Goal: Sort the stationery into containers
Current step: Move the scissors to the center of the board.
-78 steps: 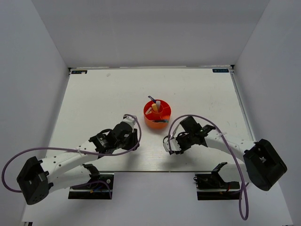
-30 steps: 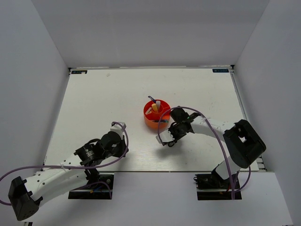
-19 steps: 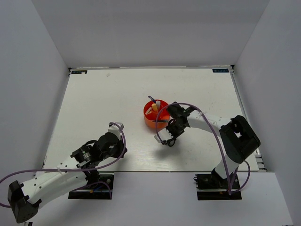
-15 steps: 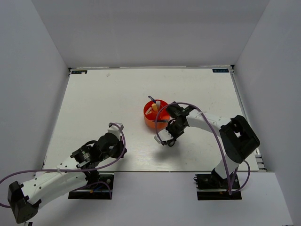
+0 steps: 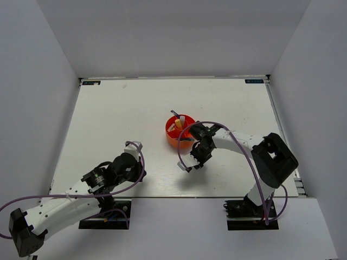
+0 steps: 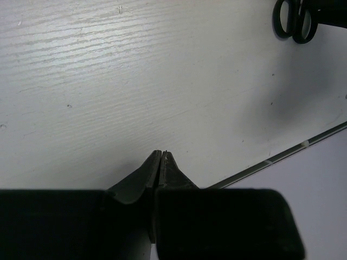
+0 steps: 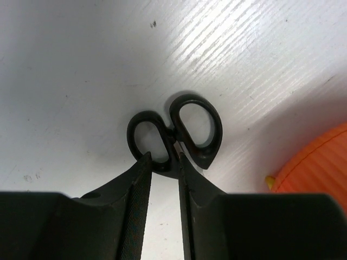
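The round orange-red tub stands mid-table with an orange-pink highlighter and a blue pen sticking up from its compartments. Its rim shows in the right wrist view. My right gripper is just in front of the tub, part open over the black-handled scissors between the two finger loops. The scissors lie on the table and cast a shadow. They also show in the left wrist view. My left gripper is shut and empty, low near the front edge.
The table's front edge runs close to the left gripper. White walls enclose the table on three sides. A purple cable loops over the right wrist beside the tub.
My right gripper has moved a little, just in front of the tub. My left arm has drawn back toward the front edge.
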Tool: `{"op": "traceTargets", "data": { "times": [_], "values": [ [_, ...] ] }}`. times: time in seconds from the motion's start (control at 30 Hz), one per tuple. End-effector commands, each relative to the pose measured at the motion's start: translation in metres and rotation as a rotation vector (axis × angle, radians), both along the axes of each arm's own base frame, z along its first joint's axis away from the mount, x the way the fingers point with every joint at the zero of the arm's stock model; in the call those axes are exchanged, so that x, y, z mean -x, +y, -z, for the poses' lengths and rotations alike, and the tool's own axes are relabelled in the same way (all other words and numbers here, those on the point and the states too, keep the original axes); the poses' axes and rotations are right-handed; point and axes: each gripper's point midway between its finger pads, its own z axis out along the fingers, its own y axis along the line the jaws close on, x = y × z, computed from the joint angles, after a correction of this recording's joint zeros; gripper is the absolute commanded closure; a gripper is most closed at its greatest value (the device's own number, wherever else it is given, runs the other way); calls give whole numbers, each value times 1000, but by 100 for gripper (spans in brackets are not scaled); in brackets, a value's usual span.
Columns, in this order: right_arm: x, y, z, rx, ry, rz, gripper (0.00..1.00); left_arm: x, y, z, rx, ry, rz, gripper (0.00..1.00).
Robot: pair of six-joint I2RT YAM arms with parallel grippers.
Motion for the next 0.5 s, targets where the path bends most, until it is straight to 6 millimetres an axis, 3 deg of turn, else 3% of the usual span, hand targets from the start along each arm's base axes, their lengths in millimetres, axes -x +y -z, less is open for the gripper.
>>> {"op": "traceTargets", "data": {
  "times": [0.0, 0.23, 0.47],
  "values": [
    [14, -1, 10, 22, 48, -6, 70, 2, -1, 2, 5, 8, 2, 84],
    [16, 7, 18, 26, 32, 20, 73, 3, -1, 3, 6, 12, 10, 84],
    [17, 24, 22, 2, 9, 48, 89, 3, -3, 5, 13, 13, 12, 84]
  ]
}}
